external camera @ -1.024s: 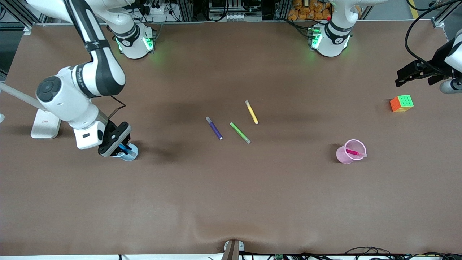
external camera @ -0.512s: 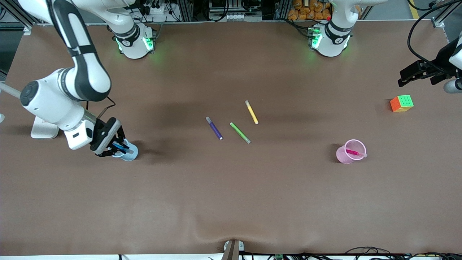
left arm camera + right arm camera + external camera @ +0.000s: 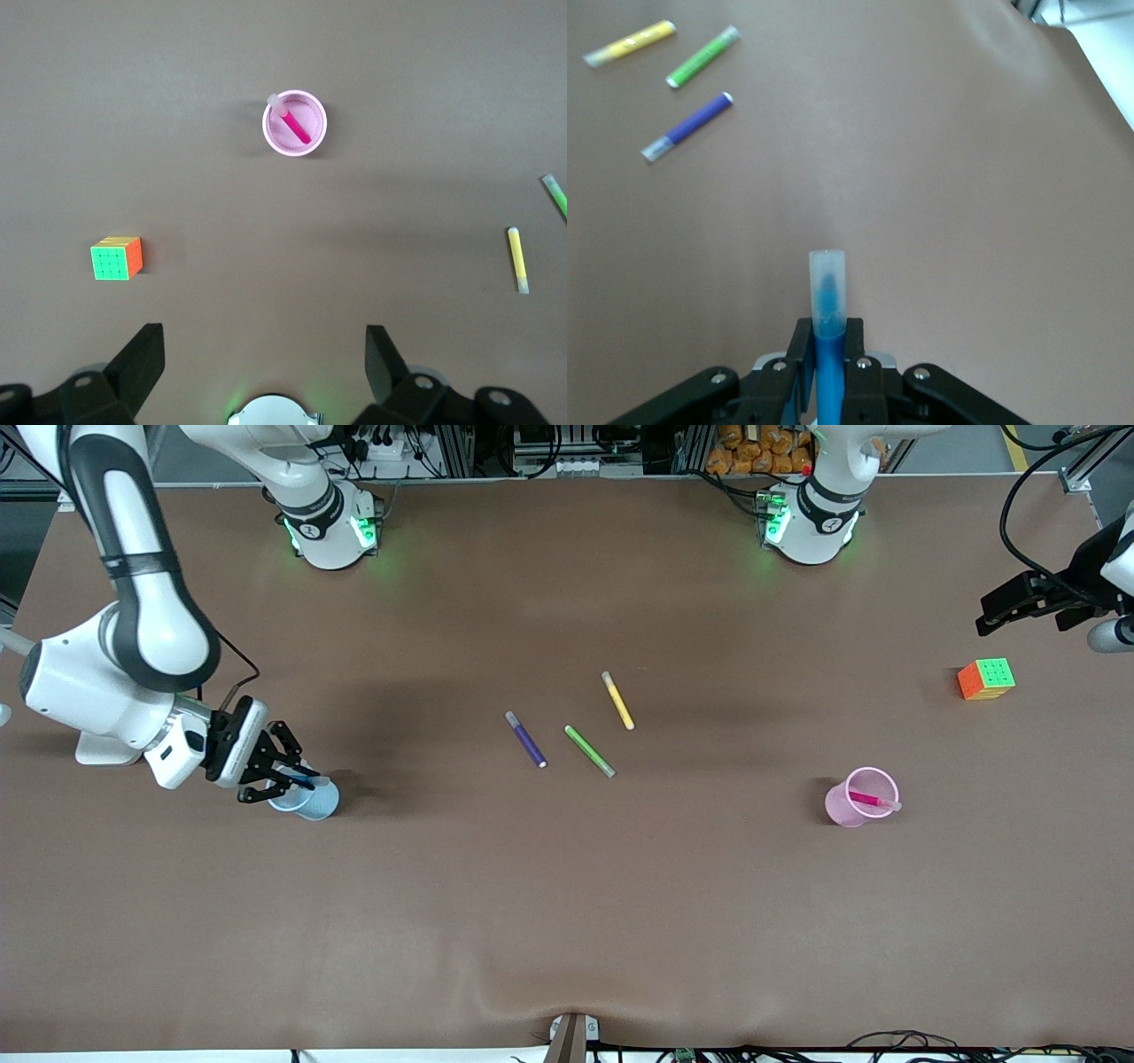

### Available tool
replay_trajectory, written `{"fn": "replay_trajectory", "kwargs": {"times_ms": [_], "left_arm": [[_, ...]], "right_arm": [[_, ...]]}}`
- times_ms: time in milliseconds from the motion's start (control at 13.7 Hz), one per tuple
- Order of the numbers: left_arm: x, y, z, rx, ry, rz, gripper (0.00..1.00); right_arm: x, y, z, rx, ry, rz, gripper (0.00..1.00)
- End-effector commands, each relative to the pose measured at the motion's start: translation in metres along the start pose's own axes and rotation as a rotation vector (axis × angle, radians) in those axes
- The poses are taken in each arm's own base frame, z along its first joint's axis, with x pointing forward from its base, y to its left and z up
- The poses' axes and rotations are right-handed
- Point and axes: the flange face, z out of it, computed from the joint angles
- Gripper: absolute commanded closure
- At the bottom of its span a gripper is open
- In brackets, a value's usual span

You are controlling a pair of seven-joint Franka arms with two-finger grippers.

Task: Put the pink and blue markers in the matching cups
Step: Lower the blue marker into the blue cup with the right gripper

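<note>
Right pincer (image 3: 285, 779) clamped on blue marker (image 3: 827, 305), tilted over blue cup (image 3: 312, 802) at the right arm's end of the desk (image 3: 567, 921). Left pincer (image 3: 266, 354) spread wide and empty, waiting above the left arm's end near a cube (image 3: 986, 678). Pink marker (image 3: 873, 801) leaning inside pink cup (image 3: 842, 808). Purple (image 3: 526, 740), green (image 3: 589, 750) and yellow (image 3: 617, 701) markers lying mid-desk.

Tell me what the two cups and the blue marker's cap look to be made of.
Pink cup and blue cup: likely thin translucent plastic, the pink marker showing inside. Blue marker cap: pale frosted plastic, blue tip visible through it.
</note>
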Motion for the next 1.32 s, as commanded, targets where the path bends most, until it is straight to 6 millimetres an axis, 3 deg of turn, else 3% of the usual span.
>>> {"fn": "replay_trajectory", "kwargs": {"times_ms": [0, 659, 1024, 1244], "left_arm": [[-0.010, -0.003, -0.006, -0.017, -0.006, 0.013, 0.00], [-0.007, 0.003, -0.001, -0.015, -0.016, 0.023, 0.00], [-0.007, 0.003, -0.002, -0.015, -0.015, 0.023, 0.00], [-0.010, 0.003, -0.007, -0.015, -0.004, 0.025, 0.00]], "right_arm": [[-0.016, 0.010, 0.007, 0.028, 0.104, -0.053, 1.00], [-0.074, 0.041, 0.007, 0.140, 0.322, -0.196, 1.00], [-0.105, 0.036, 0.030, 0.183, 0.451, -0.227, 1.00], [-0.122, 0.035, 0.029, 0.190, 0.468, -0.206, 1.00]]}}
